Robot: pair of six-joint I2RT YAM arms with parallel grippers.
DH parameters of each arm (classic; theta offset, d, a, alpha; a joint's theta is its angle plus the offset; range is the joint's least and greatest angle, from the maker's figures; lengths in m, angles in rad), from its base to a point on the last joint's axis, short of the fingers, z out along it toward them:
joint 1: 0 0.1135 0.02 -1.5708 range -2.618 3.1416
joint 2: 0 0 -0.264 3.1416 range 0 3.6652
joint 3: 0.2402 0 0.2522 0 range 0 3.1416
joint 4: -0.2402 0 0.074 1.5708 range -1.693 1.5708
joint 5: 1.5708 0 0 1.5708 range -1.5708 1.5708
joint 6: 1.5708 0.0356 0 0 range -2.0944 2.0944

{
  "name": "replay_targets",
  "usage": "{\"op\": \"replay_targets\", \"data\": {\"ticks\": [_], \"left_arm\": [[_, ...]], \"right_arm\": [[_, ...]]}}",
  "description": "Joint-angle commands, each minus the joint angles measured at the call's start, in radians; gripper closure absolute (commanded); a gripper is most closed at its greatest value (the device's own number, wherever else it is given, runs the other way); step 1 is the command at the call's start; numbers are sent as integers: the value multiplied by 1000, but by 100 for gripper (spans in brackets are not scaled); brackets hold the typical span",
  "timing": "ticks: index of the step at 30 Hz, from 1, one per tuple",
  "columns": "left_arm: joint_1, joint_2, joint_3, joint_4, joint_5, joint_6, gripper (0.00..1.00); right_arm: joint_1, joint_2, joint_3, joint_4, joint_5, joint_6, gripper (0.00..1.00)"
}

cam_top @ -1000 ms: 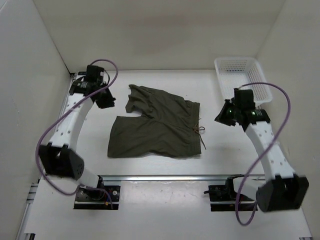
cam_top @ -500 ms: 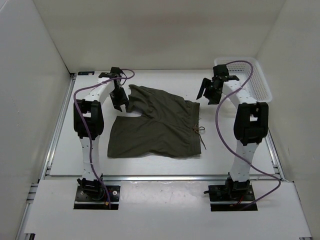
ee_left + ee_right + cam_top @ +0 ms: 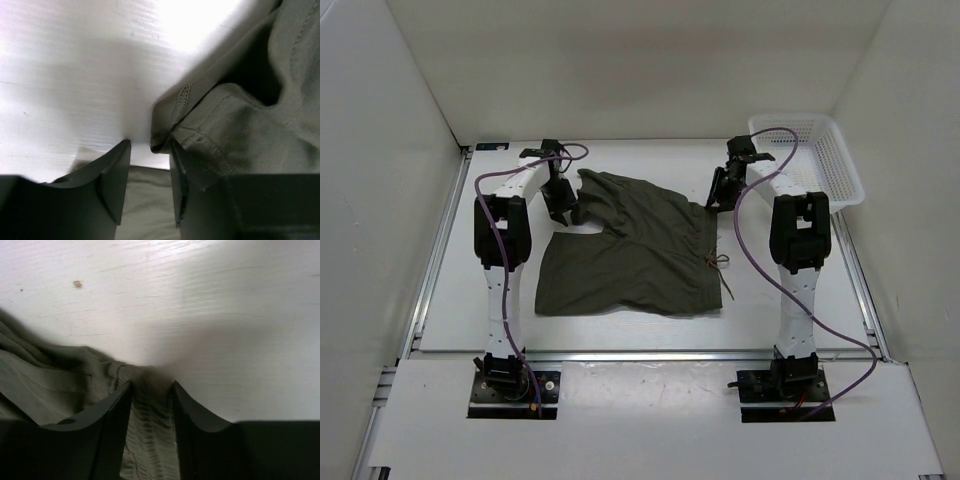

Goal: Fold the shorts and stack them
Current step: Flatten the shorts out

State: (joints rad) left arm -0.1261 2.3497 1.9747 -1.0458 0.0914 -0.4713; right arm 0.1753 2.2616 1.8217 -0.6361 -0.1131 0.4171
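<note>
The dark olive-green shorts [image 3: 635, 245] lie spread on the white table, waistband to the right with the drawstring [image 3: 720, 262] trailing off it, and the far leg is rumpled. My left gripper [image 3: 560, 205] is open at the far leg's hem corner. In the left wrist view the hem corner [image 3: 167, 135] sits at the tip of the right finger, with the gripper [image 3: 150, 150] straddling table and cloth. My right gripper [image 3: 717, 192] is open at the far waistband corner. In the right wrist view the gathered waistband [image 3: 150, 425] lies between the spread fingers of the gripper [image 3: 152, 390].
A white mesh basket [image 3: 820, 150] stands at the back right corner. White walls close in the table on the left, back and right. Both arms stretch far over the table, with purple cables looping beside them.
Both arms lowered their grippers from above the table to the cloth. The left gripper came down at the far leg hem. The right gripper moved left from the basket to the waistband corner.
</note>
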Motion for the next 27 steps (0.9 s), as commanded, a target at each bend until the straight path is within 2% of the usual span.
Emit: {"op": "replay_targets", "data": {"ticks": [1,2,3,6,7,13,19,25,26,27], "left_arm": [[11,16,19,20,16,0,54],[20,16,19,29,16,0,61],[20,16,19,29,7,0,67],[31,16,10,29,-4,0,90],[31,16,10,29,-15,0,90],[86,-56,-55,20,-139,-24,90],[180,-151,-152,53,-148,-24,90],[189,-152,-188,53,-139,-4,90],[189,-152,-203,53,-128,9,88],[189,-161,-203,38,-128,19,82]], "right_arm": [[26,21,47,-11,-14,-14,60],[26,21,47,-11,-14,-14,66],[26,21,47,-11,-14,-14,80],[26,21,34,-2,-5,-3,95],[26,21,25,-2,4,-3,100],[26,-11,25,-11,79,-3,100],[26,-34,14,-22,151,6,100],[26,-25,33,-31,170,6,100],[26,-25,33,-31,170,6,100],[26,-25,43,-31,170,6,100]]}}
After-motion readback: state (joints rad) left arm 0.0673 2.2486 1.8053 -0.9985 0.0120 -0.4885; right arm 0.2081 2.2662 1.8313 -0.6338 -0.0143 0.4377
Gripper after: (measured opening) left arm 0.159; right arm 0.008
